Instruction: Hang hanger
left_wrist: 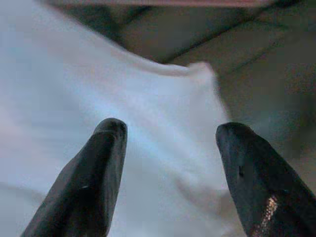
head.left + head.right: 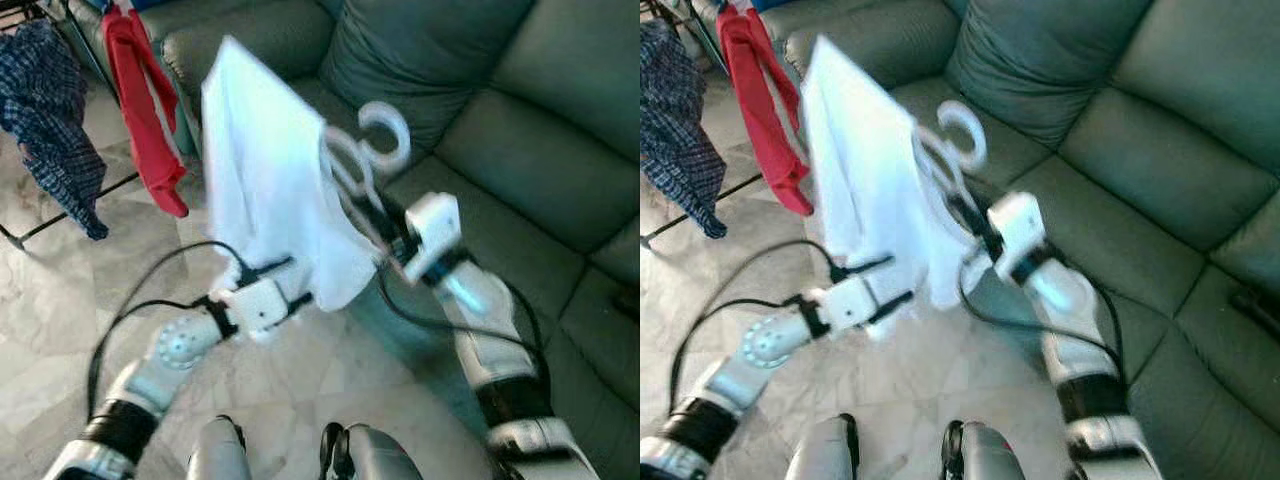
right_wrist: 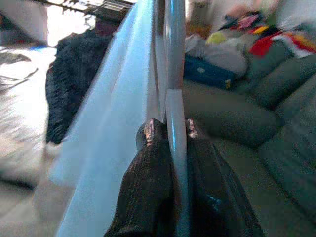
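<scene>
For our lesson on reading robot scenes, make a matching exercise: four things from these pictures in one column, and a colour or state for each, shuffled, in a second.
Things:
1. white hanger
2. left gripper
3. garment on the drying rack
4. sofa

Descriptions:
A. dark green
B. red
C. clamped in the right gripper
D. jaws open beside the white cloth

Pairs: 1-C, 2-D, 3-B, 4-A
</scene>
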Available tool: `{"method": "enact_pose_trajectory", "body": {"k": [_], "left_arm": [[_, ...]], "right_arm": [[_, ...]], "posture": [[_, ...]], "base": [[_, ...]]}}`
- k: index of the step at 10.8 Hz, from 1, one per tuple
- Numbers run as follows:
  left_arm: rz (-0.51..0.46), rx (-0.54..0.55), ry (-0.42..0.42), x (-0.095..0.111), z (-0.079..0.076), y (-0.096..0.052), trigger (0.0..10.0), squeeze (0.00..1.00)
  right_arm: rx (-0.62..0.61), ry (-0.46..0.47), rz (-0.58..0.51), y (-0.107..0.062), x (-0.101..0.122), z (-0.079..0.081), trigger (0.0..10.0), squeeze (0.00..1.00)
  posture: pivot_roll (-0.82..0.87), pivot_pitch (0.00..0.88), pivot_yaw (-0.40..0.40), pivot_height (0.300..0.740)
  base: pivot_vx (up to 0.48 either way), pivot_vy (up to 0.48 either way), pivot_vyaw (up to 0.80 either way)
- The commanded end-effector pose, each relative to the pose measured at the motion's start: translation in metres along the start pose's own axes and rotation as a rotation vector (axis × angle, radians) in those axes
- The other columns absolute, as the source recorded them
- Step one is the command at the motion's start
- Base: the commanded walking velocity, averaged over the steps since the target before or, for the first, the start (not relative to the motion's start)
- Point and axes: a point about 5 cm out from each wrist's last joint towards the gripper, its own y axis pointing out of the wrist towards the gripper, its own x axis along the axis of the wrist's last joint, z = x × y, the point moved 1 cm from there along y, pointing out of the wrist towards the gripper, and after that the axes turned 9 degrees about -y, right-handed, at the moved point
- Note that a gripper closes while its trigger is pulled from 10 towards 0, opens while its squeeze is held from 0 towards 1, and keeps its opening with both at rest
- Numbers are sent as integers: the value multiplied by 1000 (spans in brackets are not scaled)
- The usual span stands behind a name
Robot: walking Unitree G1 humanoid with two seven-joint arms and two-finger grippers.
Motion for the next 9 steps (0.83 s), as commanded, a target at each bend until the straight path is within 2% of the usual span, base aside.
{"method": "enact_pose_trajectory", "body": {"k": [1,2,3,4,7,8,9], "left_arm": [[-24,63,34,5,12,-6,10000,1000],[-34,166,91,11,42,-16,10000,1000],[-17,221,143,12,61,-19,10000,1000],[-18,242,174,14,69,-19,10000,1000],[-1,107,318,19,73,-20,10000,1000],[24,52,383,18,79,-23,10000,1000],[35,42,415,19,87,-25,10000,1000]], "right_arm": [[8,-22,-49,-8,5,-4,10000,0],[86,-29,6,-27,-7,0,10000,0],[109,-47,34,-37,-13,-1,10000,0],[146,-30,34,-39,-14,0,10000,0],[345,-24,117,-62,-25,5,10000,0],[409,-44,160,-72,-31,4,10000,0],[433,-46,184,-76,-34,0,10000,0]], "posture": [[15,145,-65,740],[18,150,-64,740],[17,152,-63,740],[13,153,-61,740],[8,163,-55,740],[9,162,-53,740],[9,162,-53,740]], "base": [[0,0,0],[0,0,0],[0,0,0],[0,0,0],[0,0,0],[0,0,0],[0,0,0]]}}
